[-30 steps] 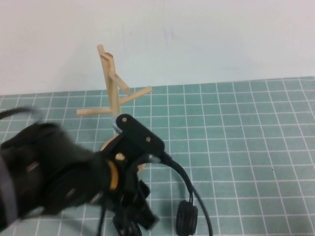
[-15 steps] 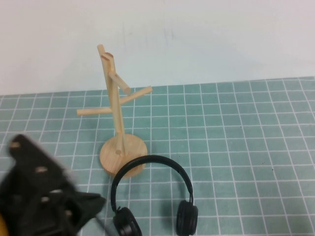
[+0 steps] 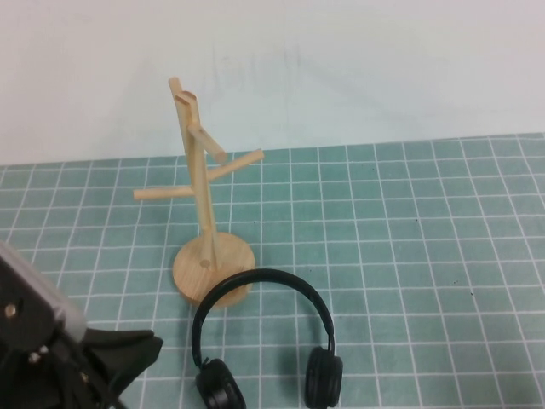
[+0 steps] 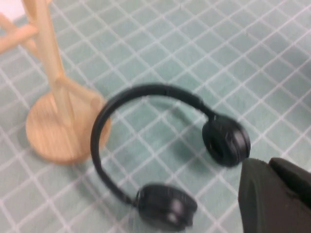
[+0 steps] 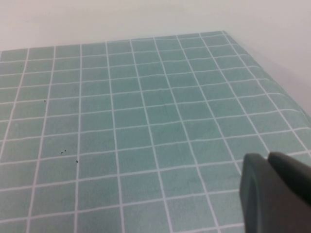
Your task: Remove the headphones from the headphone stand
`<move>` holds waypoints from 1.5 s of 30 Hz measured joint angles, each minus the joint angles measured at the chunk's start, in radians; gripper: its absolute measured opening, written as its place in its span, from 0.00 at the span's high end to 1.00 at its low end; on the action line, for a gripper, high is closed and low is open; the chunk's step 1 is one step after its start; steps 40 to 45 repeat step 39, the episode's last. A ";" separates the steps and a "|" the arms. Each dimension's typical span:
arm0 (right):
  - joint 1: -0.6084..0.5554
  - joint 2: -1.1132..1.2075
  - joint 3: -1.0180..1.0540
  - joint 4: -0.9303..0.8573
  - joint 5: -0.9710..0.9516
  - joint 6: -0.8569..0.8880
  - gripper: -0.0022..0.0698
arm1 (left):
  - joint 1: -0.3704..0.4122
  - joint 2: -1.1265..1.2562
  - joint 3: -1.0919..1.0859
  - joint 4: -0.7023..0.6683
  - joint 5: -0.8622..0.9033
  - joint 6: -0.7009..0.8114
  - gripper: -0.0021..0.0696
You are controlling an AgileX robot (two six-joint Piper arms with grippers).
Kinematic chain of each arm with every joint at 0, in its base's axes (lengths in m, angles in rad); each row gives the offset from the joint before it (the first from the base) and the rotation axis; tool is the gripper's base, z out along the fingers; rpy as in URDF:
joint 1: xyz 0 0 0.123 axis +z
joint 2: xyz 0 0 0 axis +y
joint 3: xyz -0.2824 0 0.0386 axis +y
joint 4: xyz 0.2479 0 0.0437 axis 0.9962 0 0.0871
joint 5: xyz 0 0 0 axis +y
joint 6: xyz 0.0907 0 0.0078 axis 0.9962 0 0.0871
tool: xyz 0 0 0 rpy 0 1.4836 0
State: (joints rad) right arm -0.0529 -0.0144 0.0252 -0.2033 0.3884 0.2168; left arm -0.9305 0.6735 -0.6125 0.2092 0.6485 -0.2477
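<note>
Since a second ago my left arm has pulled back from over the headphones [image 3: 260,336] toward the near left corner of the high view, and the headphones lie where they lay half a second ago. They rest flat on the green gridded bench [image 3: 426,256], off the headphone stand [image 3: 204,200], with the top of the headband touching or overlapping the near edge of the stand's round base. Both ear cups point toward my side of the bench. From the left wrist camera I see the same layout: headphones [image 4: 165,160] just beside the stand [image 4: 58,116], one cup close to the dark tip of the left tool [image 4: 272,194]. From above, the left tool [image 3: 119,354] sits low at the near left, clear of the headphones and holding nothing; its fingers are together. The right tool [image 5: 274,194] shows only as a dark grey edge in its own wrist camera, over bare grid near the bench's right side, and its fingers are together too.
</note>
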 joint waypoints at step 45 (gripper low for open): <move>0.000 0.000 0.000 0.000 0.000 0.000 0.98 | 0.840 -0.685 0.637 -0.323 -0.305 0.348 0.97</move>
